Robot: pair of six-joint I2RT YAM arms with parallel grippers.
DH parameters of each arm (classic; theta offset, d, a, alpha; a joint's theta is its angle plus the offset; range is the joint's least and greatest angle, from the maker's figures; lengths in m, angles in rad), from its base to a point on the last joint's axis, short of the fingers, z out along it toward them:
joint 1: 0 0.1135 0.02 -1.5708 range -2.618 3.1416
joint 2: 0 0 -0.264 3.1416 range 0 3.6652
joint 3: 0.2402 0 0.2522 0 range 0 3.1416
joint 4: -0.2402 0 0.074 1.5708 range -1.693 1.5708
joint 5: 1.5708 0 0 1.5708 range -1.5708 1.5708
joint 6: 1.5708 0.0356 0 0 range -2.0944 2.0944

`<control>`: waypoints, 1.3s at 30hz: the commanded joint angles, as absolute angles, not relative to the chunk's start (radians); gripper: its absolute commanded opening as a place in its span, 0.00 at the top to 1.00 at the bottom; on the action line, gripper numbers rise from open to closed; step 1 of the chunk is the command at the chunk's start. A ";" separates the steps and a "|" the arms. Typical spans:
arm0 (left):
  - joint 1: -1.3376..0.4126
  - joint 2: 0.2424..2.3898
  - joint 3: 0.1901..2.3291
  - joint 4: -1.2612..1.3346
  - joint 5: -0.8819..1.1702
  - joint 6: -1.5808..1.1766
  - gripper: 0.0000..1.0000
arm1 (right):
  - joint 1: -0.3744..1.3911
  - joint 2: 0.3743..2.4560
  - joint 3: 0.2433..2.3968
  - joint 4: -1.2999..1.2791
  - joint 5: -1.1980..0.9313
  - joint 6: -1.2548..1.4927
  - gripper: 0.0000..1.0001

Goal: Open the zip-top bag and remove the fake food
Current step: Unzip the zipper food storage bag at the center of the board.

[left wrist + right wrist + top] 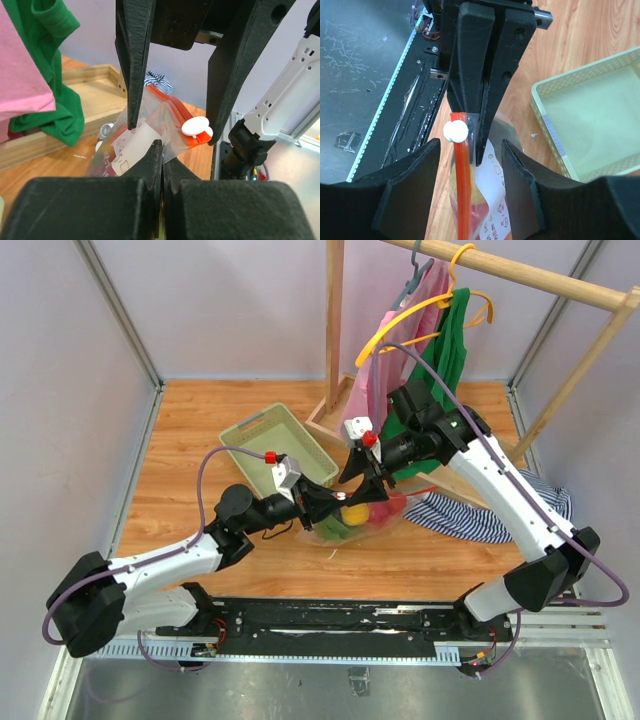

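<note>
The zip-top bag (388, 514) stands on the table between both grippers, its orange-red zip strip (460, 170) uppermost with a white slider (456, 131) at one end. Yellow, red and green fake food (356, 512) shows through the plastic. My left gripper (162, 150) is shut on the clear plastic beside the white label (132, 145); it reaches in from the left in the top view (325, 502). My right gripper (470, 142) is open, its fingers on either side of the zip strip without pinching it, and it hangs over the bag (368, 488).
A pale green slotted basket (275, 445) lies behind the left gripper. A wooden clothes rack (330, 420) holds green (445, 350) and pink (375, 390) garments at the back right. A striped cloth (480, 515) lies right of the bag.
</note>
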State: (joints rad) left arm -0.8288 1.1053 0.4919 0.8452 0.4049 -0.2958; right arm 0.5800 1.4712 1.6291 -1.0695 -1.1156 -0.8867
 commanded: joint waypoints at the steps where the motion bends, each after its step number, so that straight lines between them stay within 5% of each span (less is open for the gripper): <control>1: -0.820 1.114 0.535 0.853 0.411 -0.373 1.00 | 0.597 1.478 1.653 -1.045 -1.045 -0.822 0.48; 5: -0.818 1.130 0.551 0.839 0.409 -0.390 1.00 | 0.615 1.480 1.665 -1.044 -1.040 -0.803 0.54; 26: -0.813 1.168 0.577 0.815 0.412 -0.465 1.00 | 0.616 1.433 1.680 -1.012 -0.986 -0.737 0.56; 39: -0.813 1.144 0.556 0.838 0.415 -0.474 1.00 | 0.614 1.415 1.643 -0.984 -0.968 -0.723 0.84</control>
